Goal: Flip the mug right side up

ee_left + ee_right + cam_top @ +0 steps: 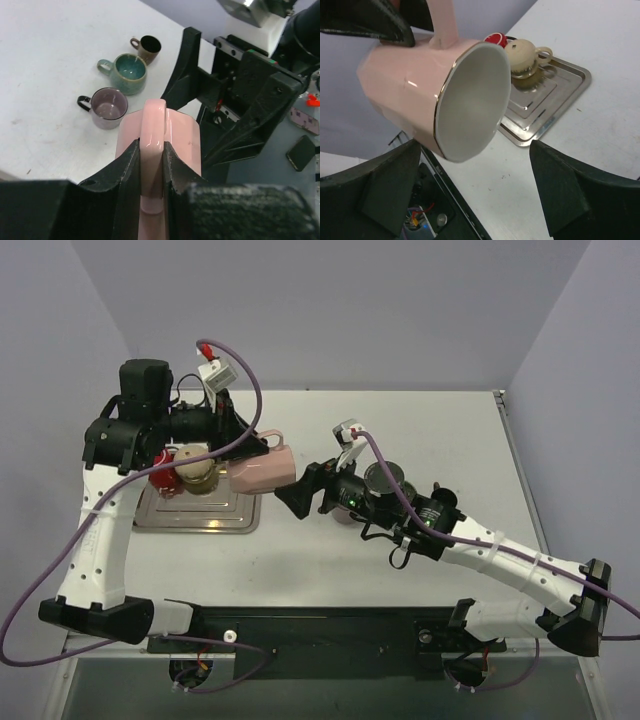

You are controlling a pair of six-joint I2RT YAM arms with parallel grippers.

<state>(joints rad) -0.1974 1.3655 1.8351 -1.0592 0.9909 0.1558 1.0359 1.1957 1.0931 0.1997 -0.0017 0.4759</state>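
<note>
A pink mug (262,472) with a gold rim hangs on its side above the table, mouth toward the right arm. My left gripper (240,437) is shut on its handle; in the left wrist view the fingers (131,165) clamp the handle (152,150). My right gripper (300,490) is open, its jaws spread wide just in front of the mug's mouth, not touching it. In the right wrist view the mug (435,92) fills the upper left, white inside, with both fingers (390,185) below it.
A steel tray (225,515) at the left holds a beige mug (197,468) and a red object (163,485). Three small mugs, brown (148,48), teal (129,72) and purple (108,106), stand by the right arm.
</note>
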